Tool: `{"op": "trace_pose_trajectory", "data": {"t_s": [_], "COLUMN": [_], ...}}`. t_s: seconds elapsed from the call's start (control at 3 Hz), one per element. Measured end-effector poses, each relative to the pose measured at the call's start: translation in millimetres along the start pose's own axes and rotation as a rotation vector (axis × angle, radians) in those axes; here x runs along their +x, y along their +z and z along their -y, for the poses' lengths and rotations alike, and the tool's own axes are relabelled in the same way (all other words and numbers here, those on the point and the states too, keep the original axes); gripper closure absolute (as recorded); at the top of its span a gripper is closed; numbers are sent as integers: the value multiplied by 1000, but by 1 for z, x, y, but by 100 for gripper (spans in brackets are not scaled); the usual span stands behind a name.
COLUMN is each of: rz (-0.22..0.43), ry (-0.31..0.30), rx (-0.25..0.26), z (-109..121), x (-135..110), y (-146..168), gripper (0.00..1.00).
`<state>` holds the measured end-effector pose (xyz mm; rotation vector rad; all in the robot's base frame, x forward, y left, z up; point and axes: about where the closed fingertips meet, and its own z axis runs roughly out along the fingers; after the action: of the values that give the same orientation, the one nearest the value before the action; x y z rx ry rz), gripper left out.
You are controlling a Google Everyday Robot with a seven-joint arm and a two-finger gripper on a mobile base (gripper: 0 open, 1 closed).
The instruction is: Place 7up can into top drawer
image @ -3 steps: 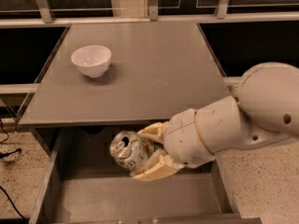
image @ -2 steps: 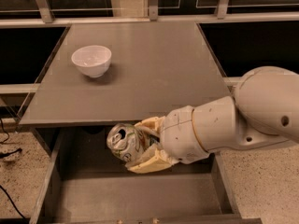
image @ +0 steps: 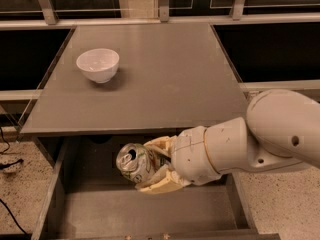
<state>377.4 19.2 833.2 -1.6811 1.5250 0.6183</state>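
The pincer [image: 152,165] pinches the dented silver 7up can [image: 133,161], tab end apparently facing left, above the open top drawer [image: 150,213].

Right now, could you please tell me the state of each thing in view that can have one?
7up can: held on its side, not yet released.
gripper: shut on the 7up can, over the top drawer.
top drawer: pulled open.
white bowl: upright on the tabletop.

Cream claw [image: 153,165] above grey drawer [image: 150,211] holds silver, green-and-white-labelled can [image: 133,161].
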Motion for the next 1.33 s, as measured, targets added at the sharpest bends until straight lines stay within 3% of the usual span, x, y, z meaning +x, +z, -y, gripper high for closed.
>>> {"op": "trace_pose_trajectory", "data": {"t_s": [0.67,1.0,1.33], "rz": [81,164,239], "ry": [-30,-90,-111], "rx": [10,30,8], "z": [-2,7,4], "x": [24,31,51], "y": [33,55,88], "gripper": [100,100,100]}}
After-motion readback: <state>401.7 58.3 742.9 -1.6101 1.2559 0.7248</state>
